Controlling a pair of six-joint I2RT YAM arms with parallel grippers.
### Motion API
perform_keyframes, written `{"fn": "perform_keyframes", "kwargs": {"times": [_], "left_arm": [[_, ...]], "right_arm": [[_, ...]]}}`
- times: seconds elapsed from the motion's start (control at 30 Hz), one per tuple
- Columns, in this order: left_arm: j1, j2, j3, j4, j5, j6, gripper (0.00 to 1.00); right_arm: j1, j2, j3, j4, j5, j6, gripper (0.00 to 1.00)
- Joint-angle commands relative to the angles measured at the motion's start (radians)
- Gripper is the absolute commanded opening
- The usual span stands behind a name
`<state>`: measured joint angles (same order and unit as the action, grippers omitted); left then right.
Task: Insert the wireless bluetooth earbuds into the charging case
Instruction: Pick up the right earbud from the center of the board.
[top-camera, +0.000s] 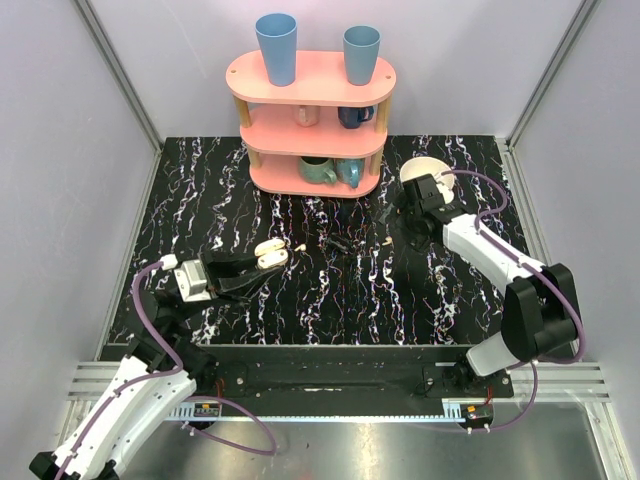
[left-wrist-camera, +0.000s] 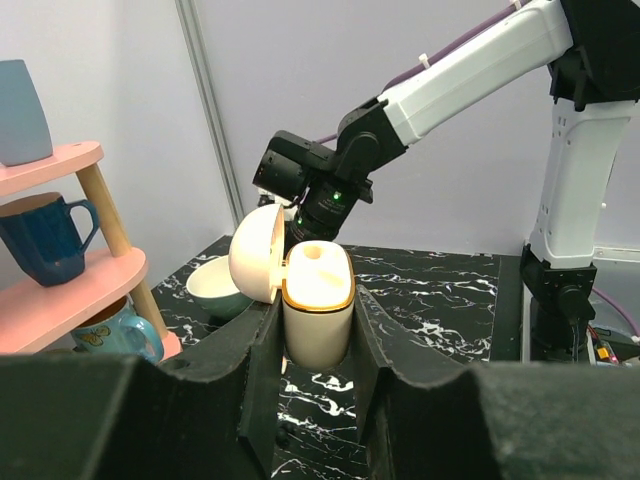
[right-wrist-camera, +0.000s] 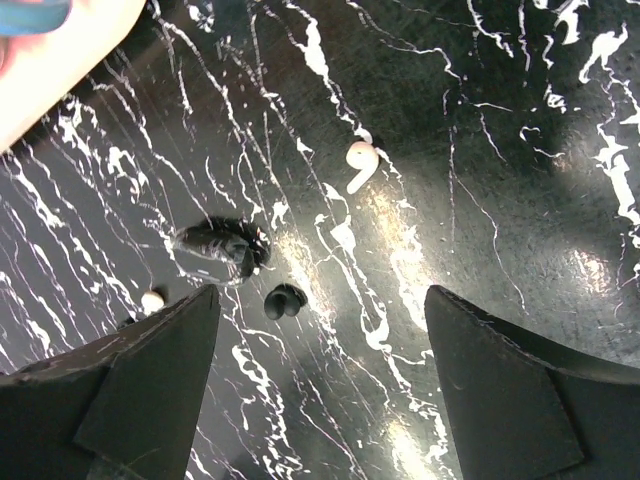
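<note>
The cream-white charging case (left-wrist-camera: 318, 310) stands upright with its lid (left-wrist-camera: 255, 250) swung open, and my left gripper (left-wrist-camera: 318, 335) is shut on its body. From above, the case (top-camera: 270, 252) sits at the tips of the left gripper (top-camera: 258, 270), left of the table's middle. One off-white earbud (right-wrist-camera: 360, 165) lies on the black marbled surface, ahead of my open right gripper (right-wrist-camera: 318, 295), which hovers above it with nothing between its fingers. A second small white bud (right-wrist-camera: 152, 300) shows beside the left finger. In the top view the right gripper (top-camera: 400, 220) is at the right rear.
Two small black pieces (right-wrist-camera: 220, 245) (right-wrist-camera: 285, 300) lie on the surface under the right gripper. A cream bowl (top-camera: 425, 168) sits behind the right arm. The pink shelf (top-camera: 310, 110) with cups and mugs stands at the back centre. Walls close in both sides.
</note>
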<state>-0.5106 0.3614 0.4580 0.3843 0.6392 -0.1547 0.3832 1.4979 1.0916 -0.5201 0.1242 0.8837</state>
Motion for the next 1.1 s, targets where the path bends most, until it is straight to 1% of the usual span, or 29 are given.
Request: {"fn": "perform_keyframes", "kwargs": {"times": [0.0, 0.03, 0.07, 0.23, 0.33, 0.37, 0.53, 0.57, 0.63, 0.7, 0.73, 0.77, 0.8, 0.83, 0.9, 0.97, 1.03, 1.07], "left_arm": [[-0.002, -0.027, 0.004, 0.024, -0.038, -0.002, 0.0], [-0.002, -0.029, 0.002, 0.024, -0.036, -0.002, 0.0], [0.0, -0.029, 0.002, 0.021, -0.038, 0.0, 0.0], [-0.002, -0.036, 0.004, 0.008, -0.035, 0.006, 0.0], [-0.002, -0.041, -0.002, 0.008, -0.042, 0.009, 0.0], [-0.002, -0.044, -0.002, 0.008, -0.044, 0.01, 0.0], [-0.002, -0.041, -0.002, 0.004, -0.049, 0.023, 0.0], [-0.002, -0.039, -0.004, 0.005, -0.05, 0.024, 0.0], [-0.002, -0.036, -0.002, 0.007, -0.049, 0.026, 0.0], [-0.002, -0.03, -0.002, 0.013, -0.049, 0.026, 0.0], [-0.002, -0.027, -0.002, 0.011, -0.046, 0.027, 0.0], [-0.002, -0.027, -0.001, 0.008, -0.046, 0.029, 0.0], [-0.002, -0.027, 0.001, 0.008, -0.044, 0.029, 0.0], [-0.002, -0.027, 0.001, 0.01, -0.045, 0.029, 0.0], [-0.002, -0.027, 0.001, 0.01, -0.047, 0.029, 0.0], [-0.002, -0.03, 0.002, 0.005, -0.052, 0.029, 0.0], [-0.002, -0.032, 0.002, 0.001, -0.056, 0.032, 0.0], [-0.002, -0.033, 0.002, -0.002, -0.058, 0.033, 0.0]], "right_arm": [[-0.01, 0.021, 0.002, 0.02, 0.078, 0.168, 0.89], [-0.013, 0.025, -0.002, 0.02, 0.078, 0.191, 0.93], [-0.015, 0.028, -0.006, 0.026, 0.06, 0.227, 0.99], [-0.023, 0.013, -0.042, 0.087, 0.057, 0.297, 1.0], [-0.029, -0.002, -0.055, 0.123, 0.029, 0.308, 1.0], [-0.035, -0.014, -0.064, 0.152, -0.012, 0.305, 1.0], [-0.04, -0.054, -0.091, 0.176, 0.015, 0.328, 1.0], [-0.053, -0.062, -0.102, 0.207, -0.036, 0.307, 1.0], [-0.066, -0.064, -0.133, 0.268, -0.09, 0.317, 1.0], [-0.073, -0.044, -0.139, 0.301, -0.121, 0.293, 1.0], [-0.076, -0.016, -0.13, 0.299, -0.165, 0.253, 1.0], [-0.078, 0.004, -0.115, 0.289, -0.169, 0.244, 1.0], [-0.076, 0.022, -0.072, 0.205, -0.158, 0.25, 1.0], [-0.076, 0.062, -0.05, 0.163, -0.131, 0.267, 1.0], [-0.078, 0.099, -0.004, 0.126, -0.13, 0.258, 1.0], [-0.078, 0.153, 0.03, 0.097, -0.13, 0.25, 0.95], [-0.076, 0.203, 0.091, 0.034, -0.088, 0.255, 0.89], [-0.076, 0.222, 0.117, 0.005, -0.072, 0.259, 0.88]]}}
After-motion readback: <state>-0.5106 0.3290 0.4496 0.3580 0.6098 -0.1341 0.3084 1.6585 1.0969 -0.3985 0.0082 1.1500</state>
